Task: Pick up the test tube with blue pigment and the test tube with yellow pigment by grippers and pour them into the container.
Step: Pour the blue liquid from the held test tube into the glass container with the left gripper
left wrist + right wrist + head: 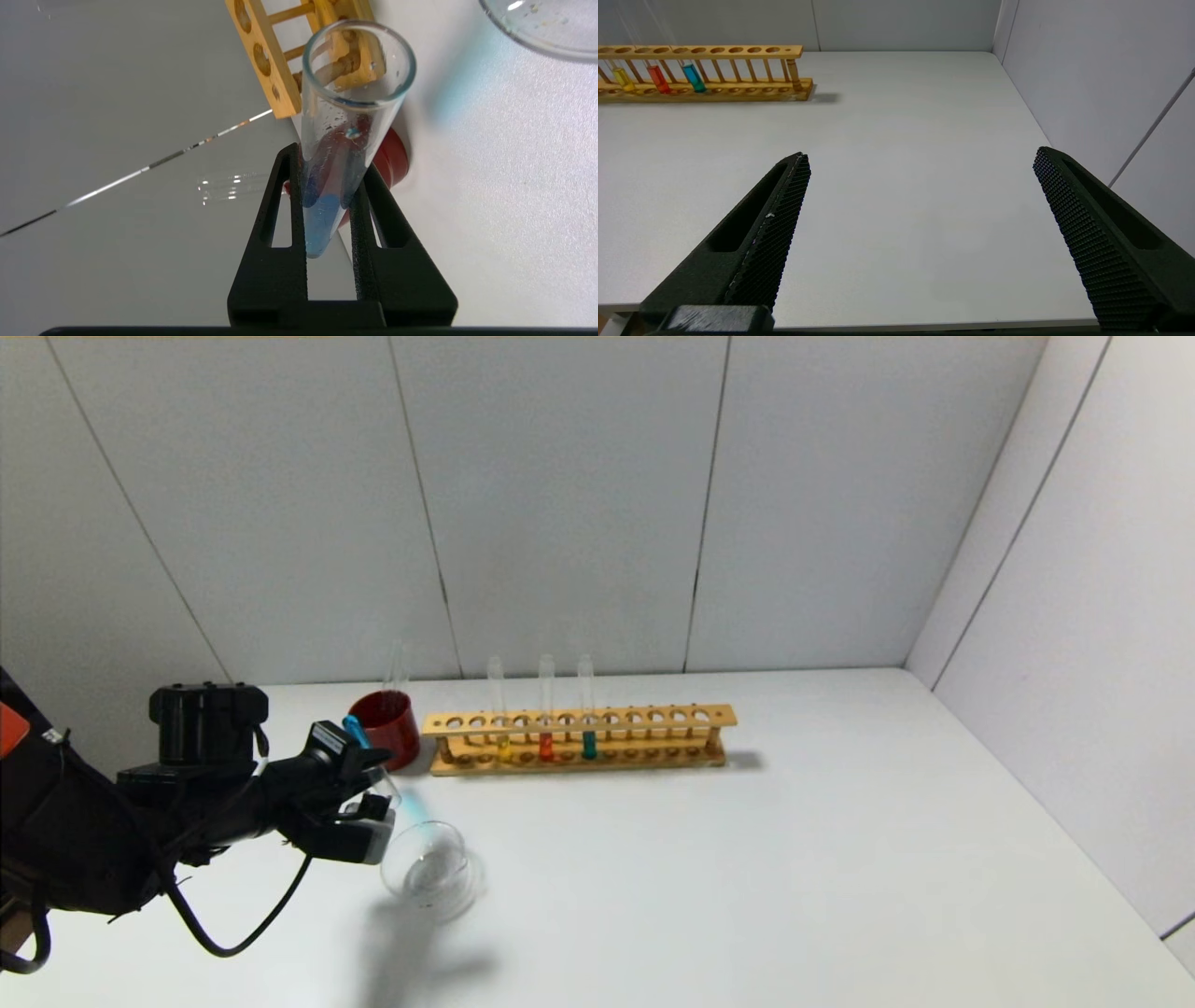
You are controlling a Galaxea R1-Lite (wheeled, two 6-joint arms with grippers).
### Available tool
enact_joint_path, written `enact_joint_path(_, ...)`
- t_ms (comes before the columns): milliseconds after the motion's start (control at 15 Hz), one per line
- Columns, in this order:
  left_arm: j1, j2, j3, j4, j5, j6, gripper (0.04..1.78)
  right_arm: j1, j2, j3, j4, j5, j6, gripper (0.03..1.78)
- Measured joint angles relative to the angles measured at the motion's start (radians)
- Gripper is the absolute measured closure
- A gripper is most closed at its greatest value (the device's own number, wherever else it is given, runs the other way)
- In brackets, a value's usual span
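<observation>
Head view: left gripper, jaws clenched on the test tube with blue pigment, tilts its mouth toward the container at four o'clock; right gripper, jaws released, idles.

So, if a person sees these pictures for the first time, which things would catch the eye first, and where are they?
Probably the left gripper at the table's left side, shut on the tilted test tube with blue pigment, its open mouth pointing toward the clear glass container beside it. Next, the wooden rack near the back wall, holding yellow, orange-red and teal tubes, with a dark-red cup at its left end.
</observation>
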Motion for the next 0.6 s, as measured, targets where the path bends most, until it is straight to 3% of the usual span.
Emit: enact_joint_path(600, -0.004, 0.024, -0.007, 0.002, 0.004, 0.07, 1.5, 0.0, 0.0, 0.0, 0.0, 0.0, 0.0, 0.06)
